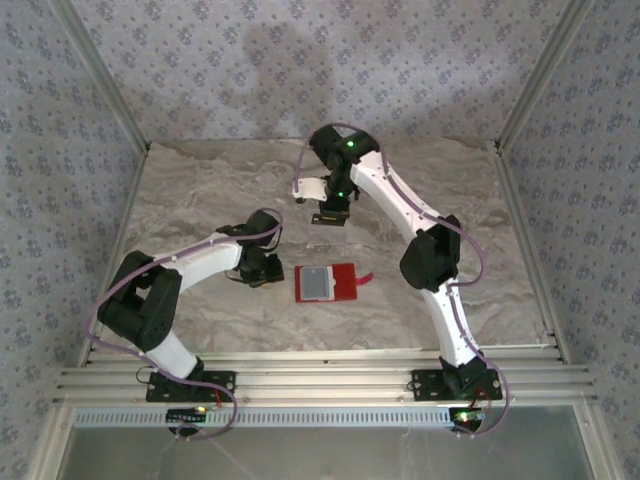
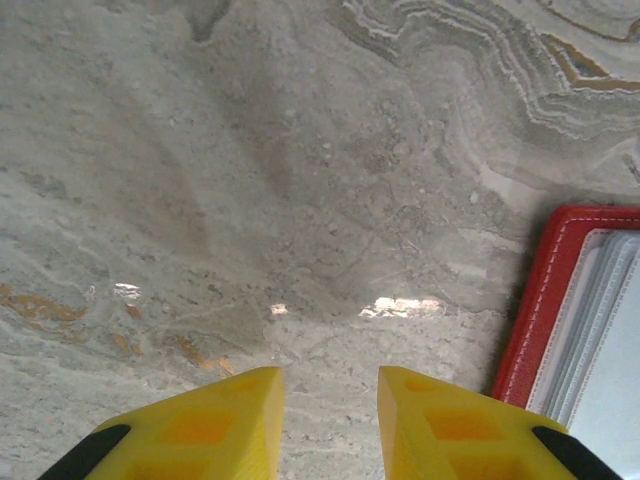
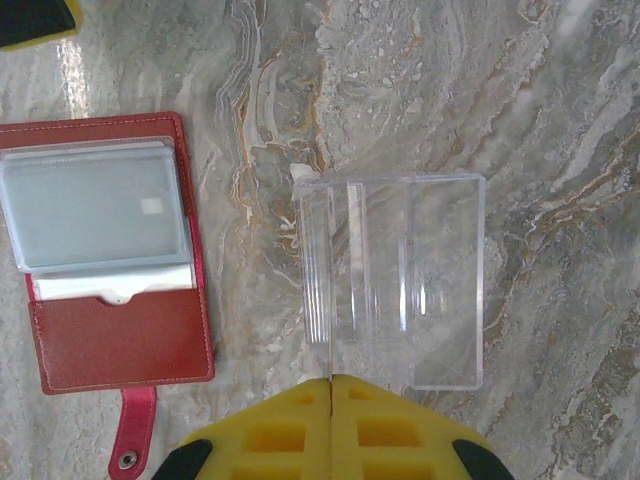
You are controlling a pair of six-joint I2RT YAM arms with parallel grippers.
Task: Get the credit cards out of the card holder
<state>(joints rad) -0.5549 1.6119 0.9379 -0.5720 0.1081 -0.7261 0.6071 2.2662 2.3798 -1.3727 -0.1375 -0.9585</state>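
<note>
The card holder (image 1: 330, 283) lies open and flat near the middle of the desk (image 1: 200, 200). Its pocket half is on the left, its plain red half is on the right, and its snap tab (image 1: 365, 278) sticks out to the right. In your right wrist view, a greyish face with a small pale square shows through the top clear sleeve (image 3: 95, 210). It looks like a credit card (image 3: 150, 206) sitting in its pocket, and paler sleeve edges are stacked beneath it. Your left tool (image 2: 330, 385) hovers low over bare desk just left of the holder. Its yellow fingers (image 2: 215, 420) stand a moderate gap apart with nothing between them, and the holder's red stitched edge is just beside them. On the far side of the holder, close to it but not touching, a clear plastic piece (image 3: 400, 280) with ridged dividers rests on the desk. Your right tool (image 3: 330, 385) hovers well above that piece with its fingers pressed fully together. You cannot tell from here whether the tips pinch something thin or only meet above the plastic. Neither tool touches the card holder.
</note>
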